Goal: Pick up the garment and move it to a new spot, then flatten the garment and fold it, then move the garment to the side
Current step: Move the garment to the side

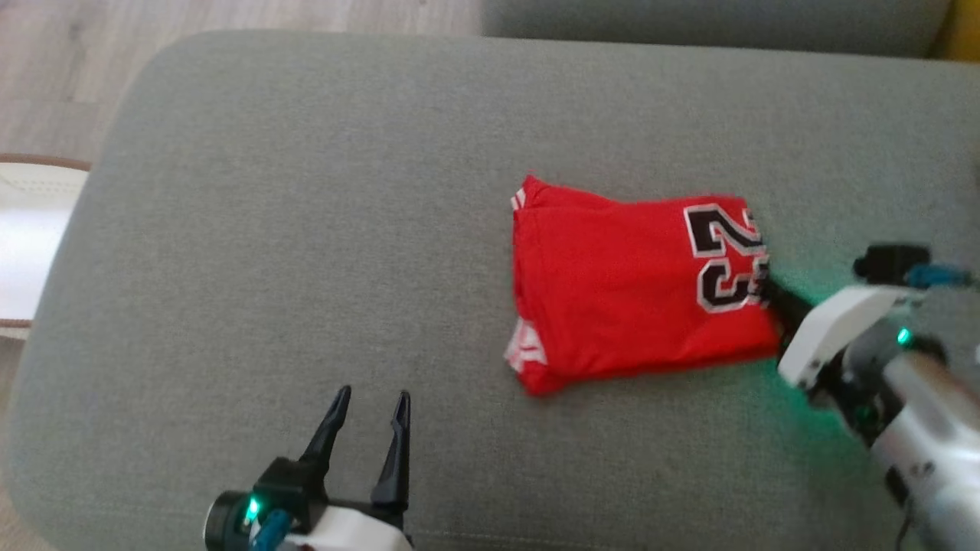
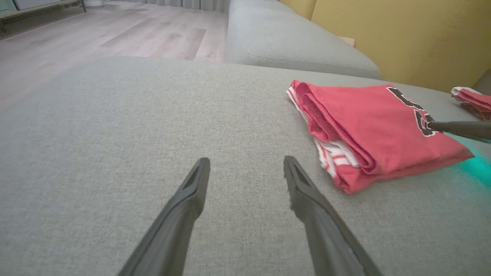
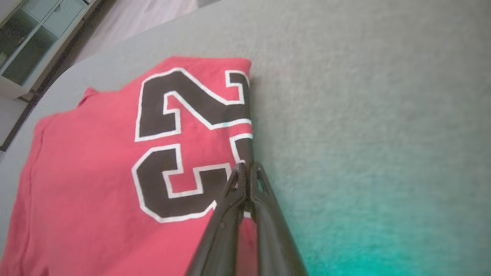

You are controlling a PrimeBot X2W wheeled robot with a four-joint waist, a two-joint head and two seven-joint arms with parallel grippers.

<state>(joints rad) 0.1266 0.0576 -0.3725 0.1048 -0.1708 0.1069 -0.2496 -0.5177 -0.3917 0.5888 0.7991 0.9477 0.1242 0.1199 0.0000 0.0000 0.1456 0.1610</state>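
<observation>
One broad grey cushion (image 1: 306,229) carries the folded red garment (image 1: 628,291) right of its middle (black 23 facing up, striped trim showing at the left corners). The right gripper (image 1: 769,287) has its jaws pressed together, tips at the garment's right edge by the numerals, though I cannot tell whether cloth is caught between them. The left gripper (image 1: 375,398) stands over bare cushion, apart from the garment, jaws spread wide.

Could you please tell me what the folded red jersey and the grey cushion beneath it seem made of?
Folded red jersey: likely thin matte knit, perhaps polyester; it folds in soft rolls. Grey cushion: matte woven upholstery fabric; fine weave shows.
</observation>
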